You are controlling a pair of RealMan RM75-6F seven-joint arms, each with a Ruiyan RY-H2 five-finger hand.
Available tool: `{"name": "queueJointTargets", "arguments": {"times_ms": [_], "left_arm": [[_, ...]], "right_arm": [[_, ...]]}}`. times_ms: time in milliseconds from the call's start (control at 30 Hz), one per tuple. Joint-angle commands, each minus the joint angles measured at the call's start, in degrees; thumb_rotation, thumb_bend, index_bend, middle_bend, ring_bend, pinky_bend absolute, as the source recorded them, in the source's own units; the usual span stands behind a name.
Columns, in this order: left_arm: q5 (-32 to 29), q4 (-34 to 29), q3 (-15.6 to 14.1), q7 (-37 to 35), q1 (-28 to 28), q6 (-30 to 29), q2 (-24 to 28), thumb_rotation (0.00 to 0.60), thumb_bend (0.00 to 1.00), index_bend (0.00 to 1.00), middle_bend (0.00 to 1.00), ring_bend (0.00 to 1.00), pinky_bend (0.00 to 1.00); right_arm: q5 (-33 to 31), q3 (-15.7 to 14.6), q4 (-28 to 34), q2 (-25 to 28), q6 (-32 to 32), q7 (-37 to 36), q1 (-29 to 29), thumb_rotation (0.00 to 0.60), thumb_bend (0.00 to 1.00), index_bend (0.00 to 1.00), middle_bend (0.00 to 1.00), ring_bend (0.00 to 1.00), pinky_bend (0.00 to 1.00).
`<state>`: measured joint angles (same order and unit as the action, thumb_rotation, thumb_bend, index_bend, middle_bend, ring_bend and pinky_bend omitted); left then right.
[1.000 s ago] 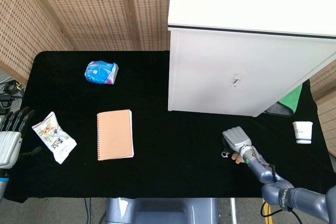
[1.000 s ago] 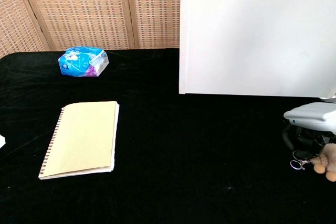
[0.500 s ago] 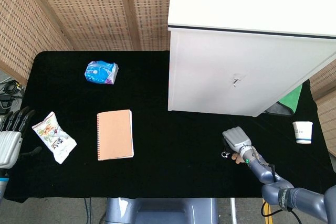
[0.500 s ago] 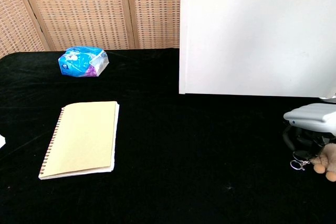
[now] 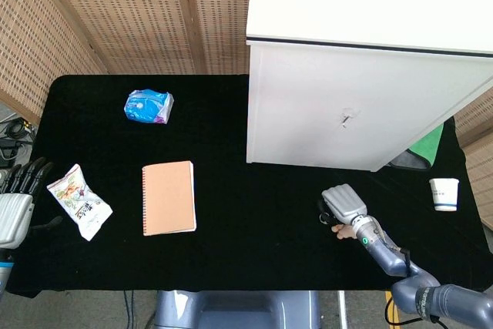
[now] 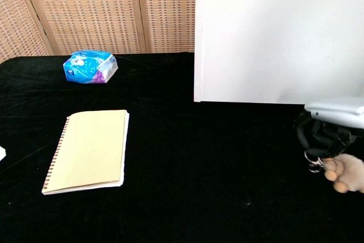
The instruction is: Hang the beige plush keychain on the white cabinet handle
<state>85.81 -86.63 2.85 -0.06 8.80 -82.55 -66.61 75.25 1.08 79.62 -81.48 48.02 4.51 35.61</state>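
My right hand (image 5: pixel 343 204) hovers over the black table's right front, in front of the white cabinet (image 5: pixel 347 98). Its dark fingers (image 6: pixel 313 132) curl around the metal ring (image 6: pixel 313 161) of the beige plush keychain (image 6: pixel 347 173), and the plush hangs just under the hand. In the head view only a bit of the plush keychain (image 5: pixel 339 229) peeks out beside the hand. The small white cabinet handle (image 5: pixel 347 120) sits on the cabinet front, well above and beyond the hand. My left hand (image 5: pixel 15 202) hovers at the table's far left edge, fingers apart, holding nothing.
A spiral notebook (image 5: pixel 168 197) lies left of centre. A snack bag (image 5: pixel 78 200) is close to my left hand and a blue packet (image 5: pixel 148 105) sits at the back left. A paper cup (image 5: pixel 444 193) stands at the right, by a green item (image 5: pixel 427 146).
My right hand has risen and shifted slightly left and toward the cabinet, carrying the keychain with it. The left hand has stayed put.
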Motion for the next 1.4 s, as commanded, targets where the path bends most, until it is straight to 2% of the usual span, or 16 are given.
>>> {"name": "queueJointTargets", "arguments": {"times_ms": [33, 233, 400, 800, 867, 1133, 1333, 1400], "left_arm": [[0.22, -0.1, -0.08, -0.3, -0.04, -0.14, 0.16, 0.6, 0.0, 0.0, 0.0, 0.0, 0.0], [0.5, 0.22, -0.25, -0.32, 0.06, -0.01, 0.01, 0.6, 0.0, 0.0, 0.0, 0.0, 0.0], [0.59, 0.39, -0.35, -0.37, 0.2, 0.24, -0.17, 0.6, 0.0, 0.0, 0.0, 0.0, 0.0], [0.41, 0.53, -0.39, -0.76, 0.36, 0.63, -0.13, 0.6, 0.0, 0.0, 0.0, 0.0, 0.0], [0.29, 0.49, -0.33, -0.86, 0.37, 0.65, -0.08, 0.6, 0.0, 0.0, 0.0, 0.0, 0.0], [0.26, 0.4, -0.29, -1.02, 0.31, 0.47, 0.05, 0.6, 0.0, 0.0, 0.0, 0.0, 0.0], [0.3, 0.37, -0.33, -0.99, 0.35, 0.52, 0.09, 0.6, 0.0, 0.0, 0.0, 0.0, 0.0], [0.3, 0.34, -0.34, -0.97, 0.32, 0.48, 0.1, 0.6, 0.0, 0.0, 0.0, 0.0, 0.0]], "right_arm": [[6.42, 0.82, 3.78, 2.96, 7.14, -5.96, -1.98, 0.6, 0.6, 0.64, 0.88, 0.83, 1.0], [10.71, 2.54, 7.42, 6.24, 14.63, -9.84, -3.47, 0.6, 0.6, 0.65, 0.88, 0.83, 1.0], [12.47, 4.57, 10.13, 7.98, 20.31, -10.32, -4.67, 0.6, 0.6, 0.67, 0.88, 0.83, 1.0], [12.73, 11.27, 11.51, 8.48, 28.93, -8.63, -4.88, 0.6, 0.61, 0.68, 0.88, 0.84, 1.0], [13.33, 13.1, 11.67, 8.42, 31.71, -8.62, -4.87, 0.6, 0.61, 0.68, 0.88, 0.84, 1.0], [13.08, 15.75, 13.33, 9.43, 34.46, -7.71, -4.84, 0.6, 0.62, 0.69, 0.88, 0.84, 1.0], [10.99, 17.44, 12.09, 8.76, 34.58, -3.33, -4.17, 0.6, 0.62, 0.7, 0.88, 0.84, 1.0], [11.11, 18.1, 9.84, 7.85, 35.54, 0.08, -3.68, 0.6, 0.62, 0.71, 0.88, 0.84, 1.0]]}}
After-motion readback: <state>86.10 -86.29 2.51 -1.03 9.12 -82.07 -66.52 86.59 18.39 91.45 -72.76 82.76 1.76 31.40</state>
